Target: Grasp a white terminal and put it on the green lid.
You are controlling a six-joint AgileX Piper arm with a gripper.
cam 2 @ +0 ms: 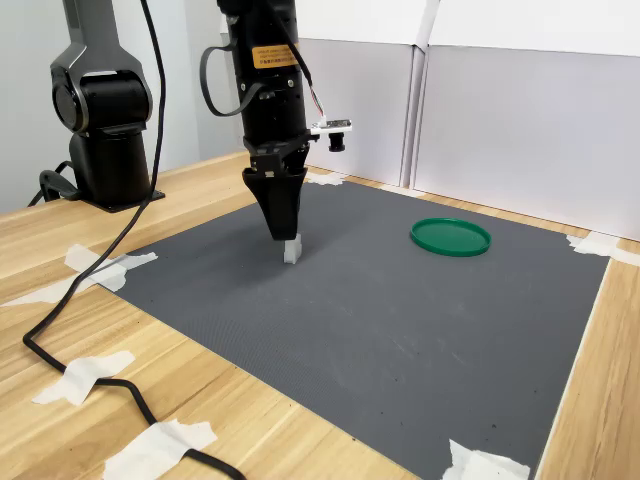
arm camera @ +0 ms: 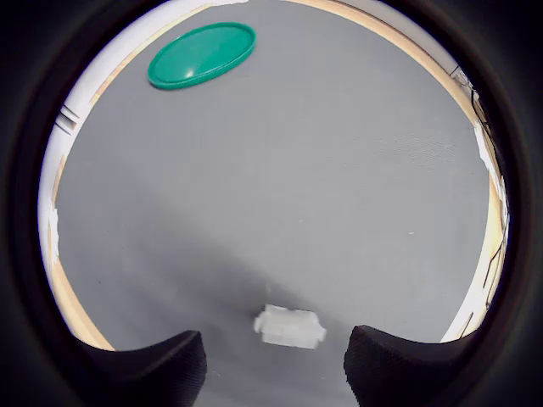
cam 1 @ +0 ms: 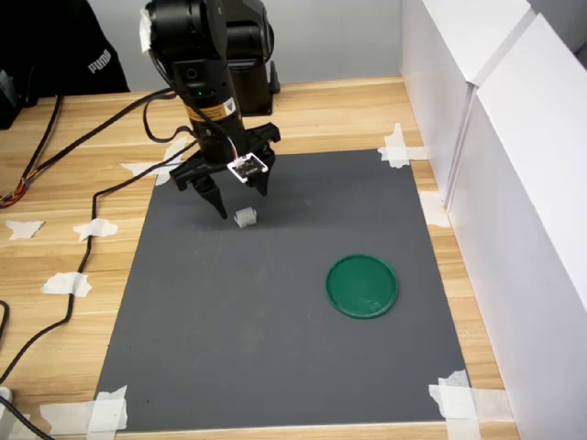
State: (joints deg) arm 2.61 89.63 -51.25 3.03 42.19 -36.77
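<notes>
Pincer (cam 1: 240, 202) open and holding nothing, poised just above the white terminal (cam 1: 245, 217), fingers spread either side with clear gaps, as seen from the wrist view where the terminal (arm camera: 289, 327) sits between the two dark fingertips (arm camera: 157, 366). Terminal resting on the dark grey mat (cam 1: 275, 348) that covers the wooden tabletop (cam 1: 55, 257), toward the far part of the mat in the first exterior view, well apart from the green lid (cam 1: 362, 285), which lies flat nearer the first exterior view's right. To do this step well, probably best to lower straight down until the fingertips reach the mat on both sides, keep the terminal centred in the gap, then close slowly and squarely across its flat faces, since so small and light a piece could easily be nudged aside or pop out of an off-centre pinch. Likely to need a lift clear of the mat before travelling toward the lid. Terminal small, whitish, slightly see-through, blocky with faintly ridged sides, far smaller than the lid. In the second exterior view, terminal (cam 2: 291, 249) directly below the tapered pincer tip (cam 2: 283, 233), lid (cam 2: 451, 237) a round dark green disc with a raised rim, nothing on it
</notes>
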